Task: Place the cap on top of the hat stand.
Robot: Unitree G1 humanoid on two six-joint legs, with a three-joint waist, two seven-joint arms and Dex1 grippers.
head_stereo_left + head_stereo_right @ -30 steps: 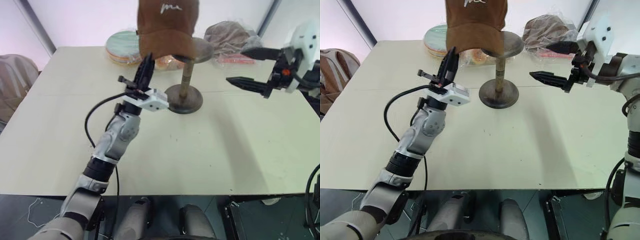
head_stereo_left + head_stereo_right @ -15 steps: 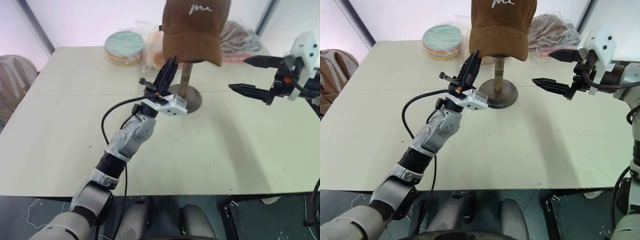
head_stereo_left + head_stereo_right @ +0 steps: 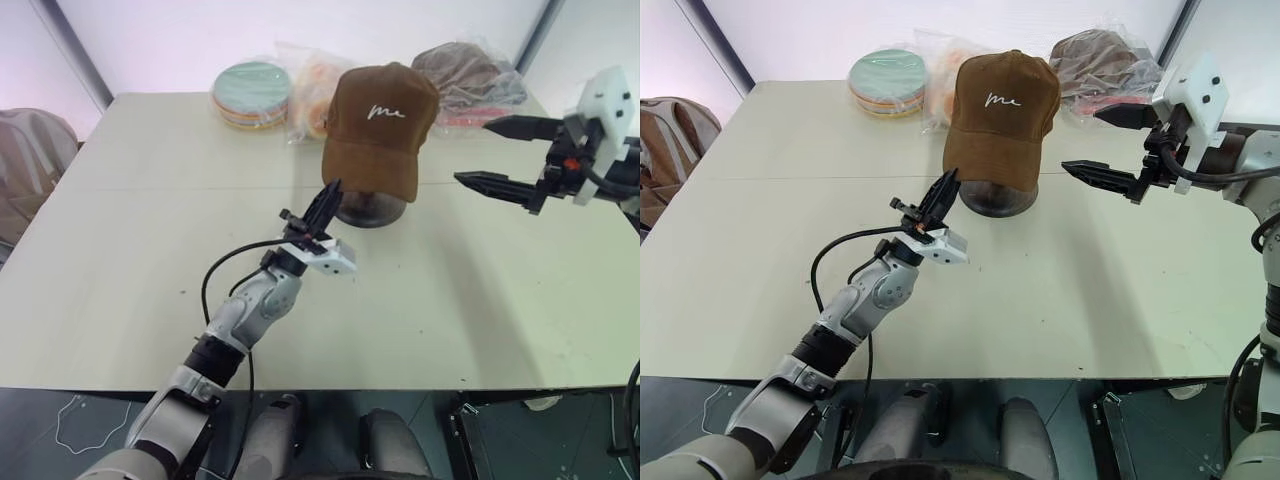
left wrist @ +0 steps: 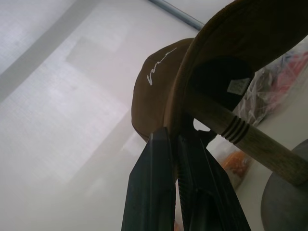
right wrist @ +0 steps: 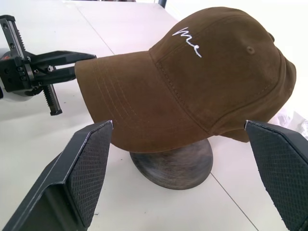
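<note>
1. Bench (image 3: 480, 300), pale and broad, carries everything; its near half is bare apart from the left arm reaching across it.
2. Left end effector (image 3: 329, 191) points up and away toward the brim of the cap (image 3: 378, 125). Its two black fingers are pressed together on the brim's edge; the left wrist view shows the brim's rim pinched between them.
3. The cap, brown with white script on the front, sits over the hat stand (image 3: 372, 209) near the middle of the bench. Its crown covers the stand's top and post, so from the head views only the round dark base shows beneath the brim. The brim faces the robot and slopes downward.
4. In the left wrist view, the stand's post (image 4: 250, 142) runs up into the cap's hollow underside.
5. Right end effector (image 3: 503, 154) hovers to the right of the cap, apart from it, fingers spread wide and gripping nothing; its wrist view frames the cap between the two padded fingers.
6. Farther back lie a stack of round pastel discs (image 3: 248, 92), a plastic-wrapped orange item (image 3: 312, 90), and a grey-brown hat in clear plastic (image 3: 468, 72).
</note>
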